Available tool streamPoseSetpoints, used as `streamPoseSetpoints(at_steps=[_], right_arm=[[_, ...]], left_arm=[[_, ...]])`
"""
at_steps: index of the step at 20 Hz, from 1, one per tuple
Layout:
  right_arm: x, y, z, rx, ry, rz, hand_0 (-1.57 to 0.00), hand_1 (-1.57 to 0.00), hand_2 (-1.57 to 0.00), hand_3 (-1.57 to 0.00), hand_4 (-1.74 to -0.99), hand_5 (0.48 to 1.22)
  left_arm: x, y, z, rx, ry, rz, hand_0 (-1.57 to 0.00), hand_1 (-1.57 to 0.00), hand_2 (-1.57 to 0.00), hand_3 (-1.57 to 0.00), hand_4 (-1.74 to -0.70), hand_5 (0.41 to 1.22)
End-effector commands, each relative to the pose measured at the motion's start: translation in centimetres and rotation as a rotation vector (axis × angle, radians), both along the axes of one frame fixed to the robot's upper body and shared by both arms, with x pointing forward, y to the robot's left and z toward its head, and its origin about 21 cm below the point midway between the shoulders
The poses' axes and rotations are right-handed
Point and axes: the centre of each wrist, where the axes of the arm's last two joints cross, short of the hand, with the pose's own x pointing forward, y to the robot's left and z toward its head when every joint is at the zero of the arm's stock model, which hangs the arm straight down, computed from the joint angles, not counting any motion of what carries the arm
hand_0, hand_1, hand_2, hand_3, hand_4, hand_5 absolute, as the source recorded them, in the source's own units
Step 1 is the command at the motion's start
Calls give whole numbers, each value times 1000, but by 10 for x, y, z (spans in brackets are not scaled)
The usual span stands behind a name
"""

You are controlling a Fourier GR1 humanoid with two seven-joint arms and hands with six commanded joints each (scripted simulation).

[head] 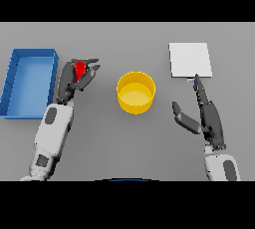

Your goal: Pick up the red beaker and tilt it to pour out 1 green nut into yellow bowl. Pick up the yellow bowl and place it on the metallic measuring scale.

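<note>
Gripping the red beaker (79,69), the left hand (74,78) curls around it.

Red beaker (79,69) is mostly covered by the left hand (74,78); its contents cannot be seen. A small mark at the metallic measuring scale (190,59) front edge is too small to be read.
</note>
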Motion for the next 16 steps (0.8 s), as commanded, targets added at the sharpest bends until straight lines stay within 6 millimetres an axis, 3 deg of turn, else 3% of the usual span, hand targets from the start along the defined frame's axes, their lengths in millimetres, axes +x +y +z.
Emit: streamPoseSetpoints(at_steps=[1, 4, 7, 13, 16], right_arm=[[1, 3, 0, 3, -5, 6, 1, 1, 1, 1, -1258, 669], [-1, 3, 1, -9, -22, 9, 1, 1, 1, 1, -1245, 673], [-2, 5, 4, -34, -25, -3, 1, 1, 1, 1, -1245, 688], [-4, 3, 5, -38, -14, -5, 1, 1, 1, 1, -1243, 710], [-9, 6, 2, -37, -16, 1, 1, 1, 1, 1, -1254, 717]], left_arm=[[2, -1, 11, 13, -21, 6, -1532, -1533, -1533, -1533, -1702, 1098], [5, -4, 34, 93, -67, -18, -1551, -1551, -1552, -1552, -1721, 1101], [10, -12, 60, 323, -69, -118, -1561, -1561, -1561, -1561, -1731, 1119], [13, -22, 70, 488, -64, -199, -1563, -1563, -1563, -1563, -1733, 1113], [18, -29, 77, 707, -109, -248, -1567, -1567, -1567, -1567, -1737, 1112]])
